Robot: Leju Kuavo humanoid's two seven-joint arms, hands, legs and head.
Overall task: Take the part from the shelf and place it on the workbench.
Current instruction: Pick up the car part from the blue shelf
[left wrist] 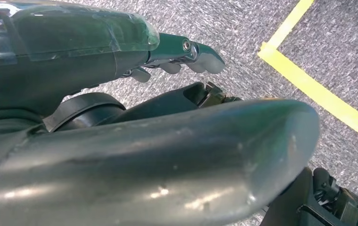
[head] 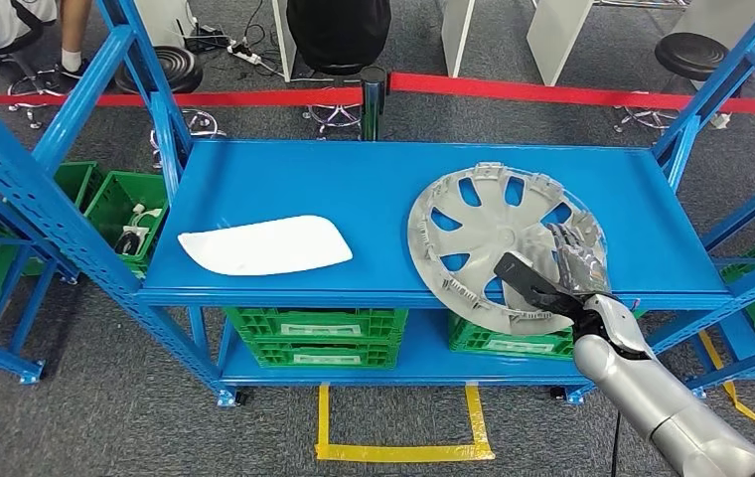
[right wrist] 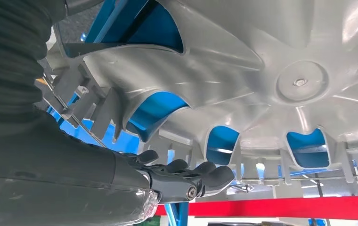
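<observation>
A silver wheel cover (head: 483, 229) lies on the blue shelf board (head: 304, 169), right of centre, its near rim sticking out past the shelf's front edge. My right hand (head: 562, 273) is open over that near right rim, the dark thumb lying across the spokes and the fingers (head: 577, 248) spread by the rim. Up close, the wheel cover (right wrist: 299, 80) shows its ribbed side and rim clips, with my right hand (right wrist: 177, 176) at its edge. My left hand (left wrist: 134, 108) hangs over the grey floor, holding nothing, its fingers (left wrist: 200, 59) loosely extended.
A white curved panel (head: 264, 245) lies on the shelf's left half. Blue uprights (head: 56, 209) flank the shelf on both sides. Green crates (head: 314, 338) fill the lower level. A red barrier strip (head: 572, 94) runs behind. Yellow floor tape (head: 403, 452) marks the spot before the shelf.
</observation>
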